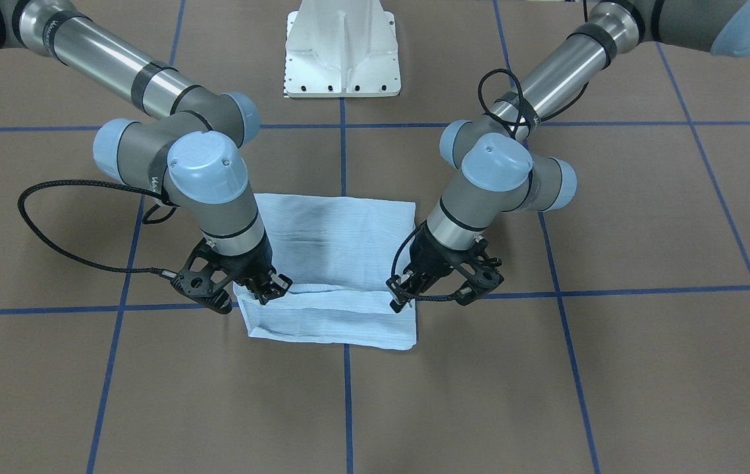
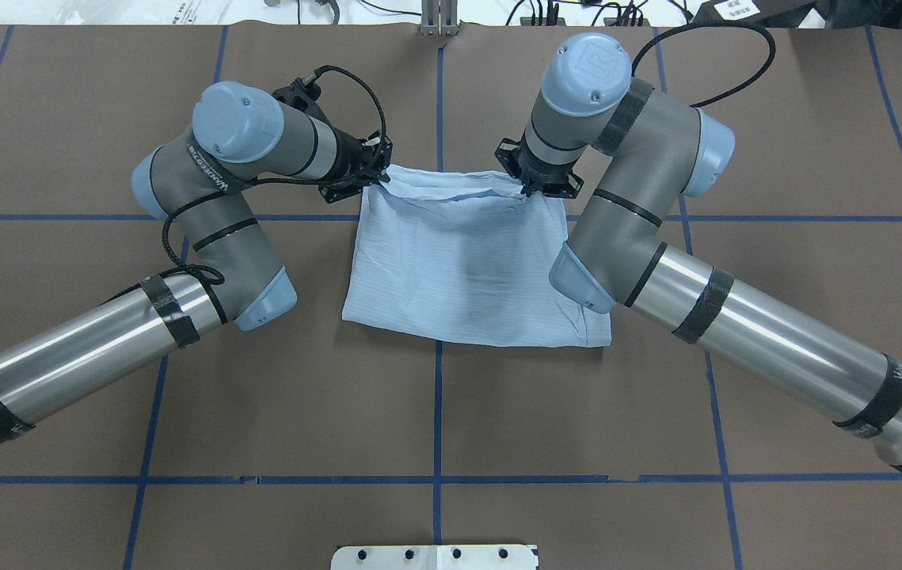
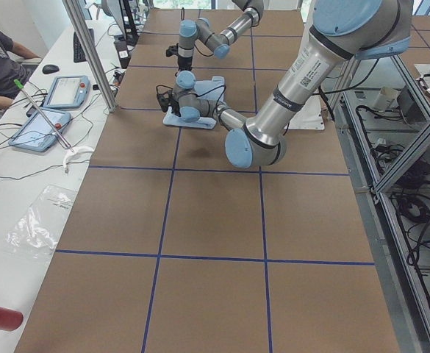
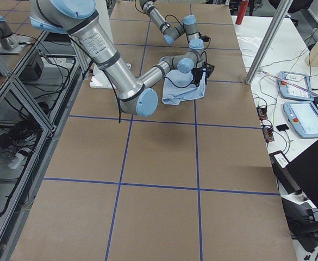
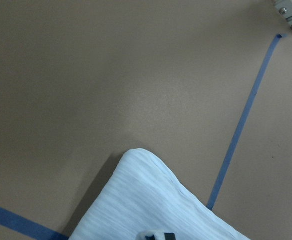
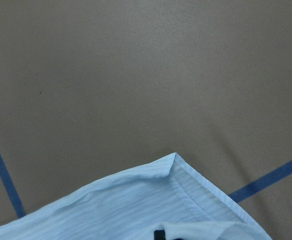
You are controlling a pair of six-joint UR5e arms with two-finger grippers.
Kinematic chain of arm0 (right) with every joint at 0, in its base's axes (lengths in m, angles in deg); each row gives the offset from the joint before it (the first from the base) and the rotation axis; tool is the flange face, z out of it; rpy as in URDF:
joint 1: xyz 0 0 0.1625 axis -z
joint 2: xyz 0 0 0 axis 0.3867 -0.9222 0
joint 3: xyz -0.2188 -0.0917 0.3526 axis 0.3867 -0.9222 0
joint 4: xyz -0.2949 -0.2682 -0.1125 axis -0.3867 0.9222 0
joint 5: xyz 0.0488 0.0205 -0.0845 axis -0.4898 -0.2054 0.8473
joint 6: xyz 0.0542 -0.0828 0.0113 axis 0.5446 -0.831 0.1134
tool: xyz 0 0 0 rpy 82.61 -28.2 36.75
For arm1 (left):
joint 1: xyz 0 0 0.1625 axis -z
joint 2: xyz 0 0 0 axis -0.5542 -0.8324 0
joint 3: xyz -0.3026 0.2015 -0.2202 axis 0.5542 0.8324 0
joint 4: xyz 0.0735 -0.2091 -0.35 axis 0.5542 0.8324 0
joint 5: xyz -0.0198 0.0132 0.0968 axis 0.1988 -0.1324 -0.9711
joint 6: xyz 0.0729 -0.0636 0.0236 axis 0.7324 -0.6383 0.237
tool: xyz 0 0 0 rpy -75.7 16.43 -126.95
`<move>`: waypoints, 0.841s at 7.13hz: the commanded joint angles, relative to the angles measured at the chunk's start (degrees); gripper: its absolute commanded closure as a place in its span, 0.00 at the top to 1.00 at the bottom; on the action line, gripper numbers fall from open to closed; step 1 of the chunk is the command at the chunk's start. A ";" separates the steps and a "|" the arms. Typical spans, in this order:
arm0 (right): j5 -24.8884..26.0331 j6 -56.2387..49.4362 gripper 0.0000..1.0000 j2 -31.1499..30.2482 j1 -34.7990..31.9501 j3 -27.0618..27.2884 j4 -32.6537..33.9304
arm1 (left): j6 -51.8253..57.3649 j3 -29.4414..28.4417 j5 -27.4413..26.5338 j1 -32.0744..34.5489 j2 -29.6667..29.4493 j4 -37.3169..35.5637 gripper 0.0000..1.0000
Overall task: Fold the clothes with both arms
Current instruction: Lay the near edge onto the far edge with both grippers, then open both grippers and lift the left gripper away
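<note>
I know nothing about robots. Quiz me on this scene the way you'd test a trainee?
1. True or false: the left gripper and the right gripper both grip the shirt.
2. Which edge of it do they hold? A) nearest the robot B) farthest from the robot C) a side edge
3. Fill in: the table is crossed by ___ tape lines.
Key: 1 true; 2 B; 3 blue.

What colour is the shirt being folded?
The shirt is pale blue, finely striped; clearest in right wrist view.
</note>
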 commanded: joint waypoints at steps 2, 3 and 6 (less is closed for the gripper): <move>-4.72 -0.16 1.00 -0.80 -2.71 -0.68 -4.35 | 0.28 -0.02 0.15 4.31 0.04 0.07 1.00; -5.63 -0.08 1.00 -0.89 -3.07 -0.59 -6.20 | 0.46 -0.02 0.50 5.72 0.56 -1.32 1.00; -4.86 -3.40 1.00 -0.98 -0.03 1.24 -5.87 | 0.55 3.99 5.23 7.05 4.23 -2.48 1.00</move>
